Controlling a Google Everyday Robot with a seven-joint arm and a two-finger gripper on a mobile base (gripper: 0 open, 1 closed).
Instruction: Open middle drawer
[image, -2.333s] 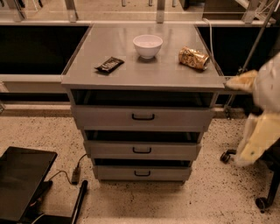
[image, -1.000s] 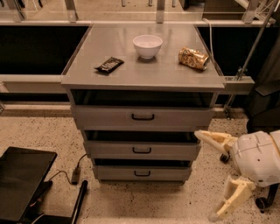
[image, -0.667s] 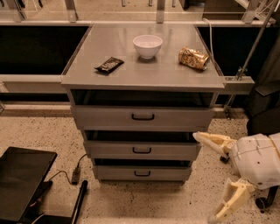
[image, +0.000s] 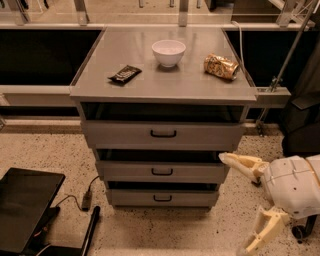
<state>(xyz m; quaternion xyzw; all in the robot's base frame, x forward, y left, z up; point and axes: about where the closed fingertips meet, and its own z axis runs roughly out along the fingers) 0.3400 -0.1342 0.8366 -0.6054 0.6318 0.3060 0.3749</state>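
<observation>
The pincer hangs wide open and grips nothing, just off the right end of the middle drawer, with its upper finger near that drawer's right corner. The drawer looks shut and its black handle is untouched, so reaching, grasping and pulling all remain. Two seconds ago the pincer was higher, beside the surface above this drawer; over the last second it has barely shifted.

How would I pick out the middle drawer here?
Find the grey cabinet holding a white bowl. Of its three stacked drawers, the middle drawer sits between the taller top drawer and the lowest drawer. The open gripper hovers beside its right end.
</observation>
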